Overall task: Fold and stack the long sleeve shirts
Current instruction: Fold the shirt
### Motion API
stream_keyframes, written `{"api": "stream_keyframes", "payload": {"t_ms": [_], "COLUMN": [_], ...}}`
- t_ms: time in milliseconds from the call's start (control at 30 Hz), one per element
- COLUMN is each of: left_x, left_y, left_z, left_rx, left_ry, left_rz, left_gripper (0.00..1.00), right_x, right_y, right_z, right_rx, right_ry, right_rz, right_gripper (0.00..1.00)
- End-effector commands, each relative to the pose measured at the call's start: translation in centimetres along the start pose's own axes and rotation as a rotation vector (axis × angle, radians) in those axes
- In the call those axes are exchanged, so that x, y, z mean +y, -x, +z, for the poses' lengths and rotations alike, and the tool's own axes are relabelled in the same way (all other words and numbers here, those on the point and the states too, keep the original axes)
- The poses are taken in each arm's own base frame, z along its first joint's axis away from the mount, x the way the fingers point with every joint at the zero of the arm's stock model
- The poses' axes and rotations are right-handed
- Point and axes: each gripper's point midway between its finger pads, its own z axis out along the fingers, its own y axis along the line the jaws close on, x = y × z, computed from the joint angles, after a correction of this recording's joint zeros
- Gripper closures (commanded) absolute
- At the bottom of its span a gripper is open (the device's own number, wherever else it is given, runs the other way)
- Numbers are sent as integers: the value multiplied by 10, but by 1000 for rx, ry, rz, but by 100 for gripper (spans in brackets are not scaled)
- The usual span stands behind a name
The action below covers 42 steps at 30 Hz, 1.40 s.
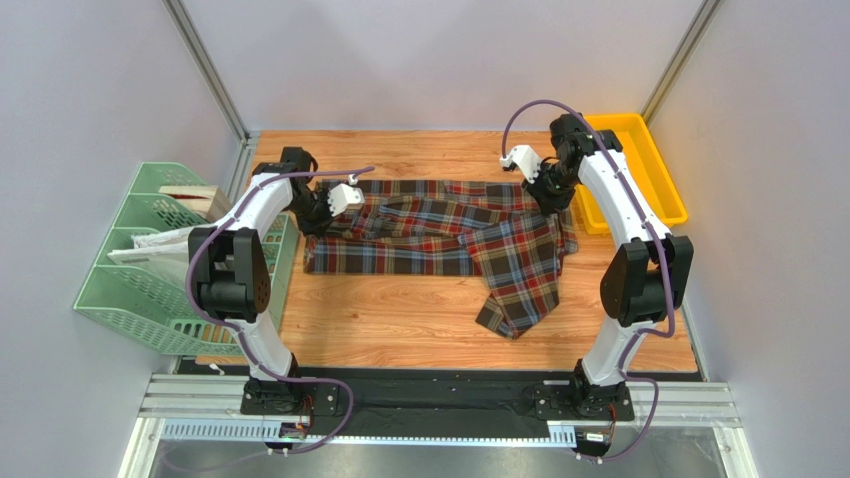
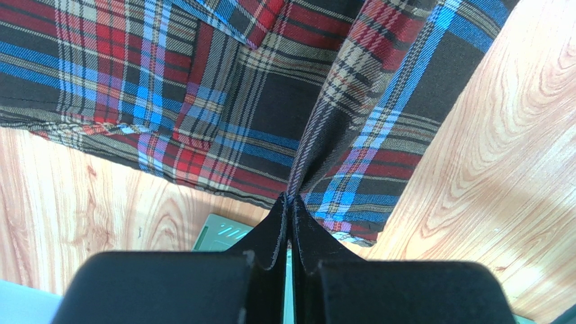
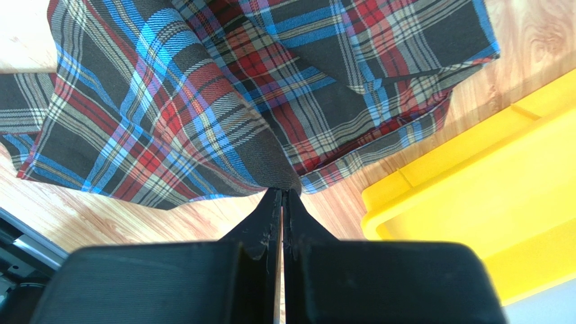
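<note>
The plaid flannel shirt (image 1: 439,234) in dark brown, red, blue and cream lies spread across the far half of the wooden table (image 1: 399,319), one part hanging toward the front right. My left gripper (image 1: 321,221) is shut on the shirt's left edge; in the left wrist view (image 2: 291,199) a ridge of cloth (image 2: 324,135) runs up from the closed tips. My right gripper (image 1: 551,195) is shut on the shirt's right edge; in the right wrist view (image 3: 282,191) the cloth (image 3: 203,101) bunches at the tips. The neck label is hidden.
A yellow bin (image 1: 638,169) stands at the far right, close to my right gripper, and shows in the right wrist view (image 3: 487,182). A green file rack (image 1: 160,259) with papers stands off the table's left edge.
</note>
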Motion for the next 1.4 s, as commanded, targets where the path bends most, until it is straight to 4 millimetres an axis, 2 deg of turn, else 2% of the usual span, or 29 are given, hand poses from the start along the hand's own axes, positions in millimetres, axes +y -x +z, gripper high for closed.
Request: {"api": "stream_keyframes", "payload": {"t_ms": [0,200,467,933,1233,1367], "left_x": [13,13,17,24,33,35], "left_y": [9,2,1,-8,-8,-13], "left_z": [-12,-3,1,17,21,30], "left_rx": [-39,-15,-10,23,33,57], "left_ry": [44,32,36,28,40,27], "left_rz": [3,-8,-23,-48,-62,-71], "left_gripper": [100,100,100,100,100,98], "right_x": [-12,-16,-26,-24,-32,-35], "right_y": [15,18,20,5,6,3], "right_z": [-16,-11,-2,33,40,49], "right_rx": [-60,-61,-50,12,16,40], "right_ry": [-47,-44,-53,-16,-29,-27], "right_rz": [-18,-9,13,39,45,60], "right_gripper": [100,100,100,100,100,100]}}
